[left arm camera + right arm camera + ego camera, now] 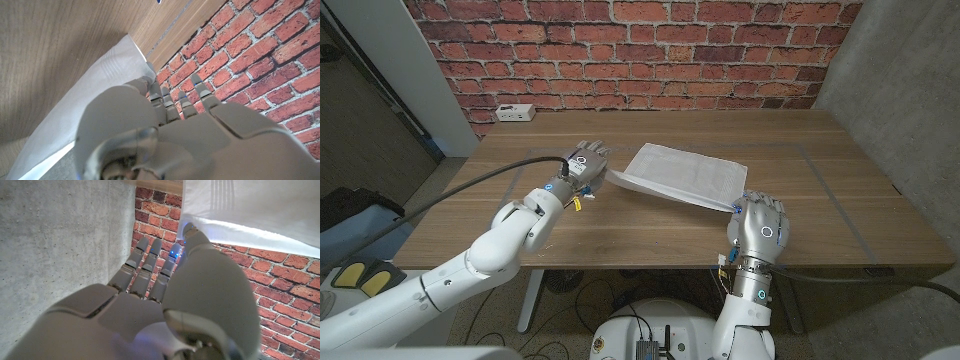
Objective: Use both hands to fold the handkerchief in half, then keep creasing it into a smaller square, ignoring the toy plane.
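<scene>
The white handkerchief (680,175) is held up by its near corners over the middle of the wooden table (840,215). Its near edge looks slightly raised between my two hands. My left hand (588,165) is at the cloth's left near corner, and in the left wrist view the thumb (142,85) pinches the handkerchief (90,105) there. My right hand (760,228) is at the right near corner, where its thumb (192,235) presses up against the edge of the handkerchief (250,205). The other fingers of my left hand reach out fairly straight, while those of my right hand are more curled.
A white power strip (515,112) lies at the table's back left corner. A brick wall (640,50) runs behind the table and a grey concrete wall (910,90) stands to the right. Bare wood stretches in front of the cloth.
</scene>
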Action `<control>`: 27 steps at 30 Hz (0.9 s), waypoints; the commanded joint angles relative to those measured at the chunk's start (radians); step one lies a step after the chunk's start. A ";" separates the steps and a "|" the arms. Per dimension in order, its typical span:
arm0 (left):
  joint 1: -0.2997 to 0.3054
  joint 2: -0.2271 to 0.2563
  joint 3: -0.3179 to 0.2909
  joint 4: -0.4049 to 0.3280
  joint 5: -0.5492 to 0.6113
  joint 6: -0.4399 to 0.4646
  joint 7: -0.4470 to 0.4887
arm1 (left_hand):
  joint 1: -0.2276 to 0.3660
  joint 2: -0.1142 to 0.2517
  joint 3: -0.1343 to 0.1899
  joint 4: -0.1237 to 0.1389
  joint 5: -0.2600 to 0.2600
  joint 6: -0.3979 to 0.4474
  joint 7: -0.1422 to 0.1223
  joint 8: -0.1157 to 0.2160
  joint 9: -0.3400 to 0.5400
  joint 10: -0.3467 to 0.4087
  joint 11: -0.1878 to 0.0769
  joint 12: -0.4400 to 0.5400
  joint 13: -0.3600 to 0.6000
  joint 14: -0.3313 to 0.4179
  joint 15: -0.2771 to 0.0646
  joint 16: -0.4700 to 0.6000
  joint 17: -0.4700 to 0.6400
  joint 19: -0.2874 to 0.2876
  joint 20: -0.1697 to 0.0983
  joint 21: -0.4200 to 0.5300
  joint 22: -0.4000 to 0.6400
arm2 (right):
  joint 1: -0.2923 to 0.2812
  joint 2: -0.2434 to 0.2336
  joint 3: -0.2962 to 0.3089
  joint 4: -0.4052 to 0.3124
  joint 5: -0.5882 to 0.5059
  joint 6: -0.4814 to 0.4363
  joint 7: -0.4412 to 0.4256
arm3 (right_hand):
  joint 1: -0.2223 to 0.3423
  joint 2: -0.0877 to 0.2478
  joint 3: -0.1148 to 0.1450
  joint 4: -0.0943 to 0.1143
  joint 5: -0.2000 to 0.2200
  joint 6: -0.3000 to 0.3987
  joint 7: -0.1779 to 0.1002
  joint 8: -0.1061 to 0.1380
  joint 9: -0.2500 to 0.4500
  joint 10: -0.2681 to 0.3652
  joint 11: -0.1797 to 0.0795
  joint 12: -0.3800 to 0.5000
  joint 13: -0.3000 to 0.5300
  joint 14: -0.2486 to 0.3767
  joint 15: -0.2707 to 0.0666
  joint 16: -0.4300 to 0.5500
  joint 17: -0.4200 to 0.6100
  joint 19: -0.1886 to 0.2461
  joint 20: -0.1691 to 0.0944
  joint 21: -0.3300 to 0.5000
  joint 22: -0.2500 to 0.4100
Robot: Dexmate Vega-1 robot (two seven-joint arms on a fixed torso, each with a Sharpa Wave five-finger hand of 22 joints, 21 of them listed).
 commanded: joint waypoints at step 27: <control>0.099 -0.017 -0.095 -0.063 0.047 0.024 0.067 | -0.004 -0.007 0.001 -0.011 -0.008 -0.019 -0.004 0.069 0.062 0.003 -0.002 0.010 0.015 -0.001 -0.001 0.009 0.001 -0.010 0.002 0.015 0.002 | 0.009 -0.035 0.017 -0.026 -0.122 0.000 0.079 | -0.002 0.013 -0.003 0.003 -0.010 0.030 0.008 0.005 0.006 0.008 -0.002 -0.010 0.005 0.012 -0.169 -0.011 0.001 0.005 0.001 0.004 0.004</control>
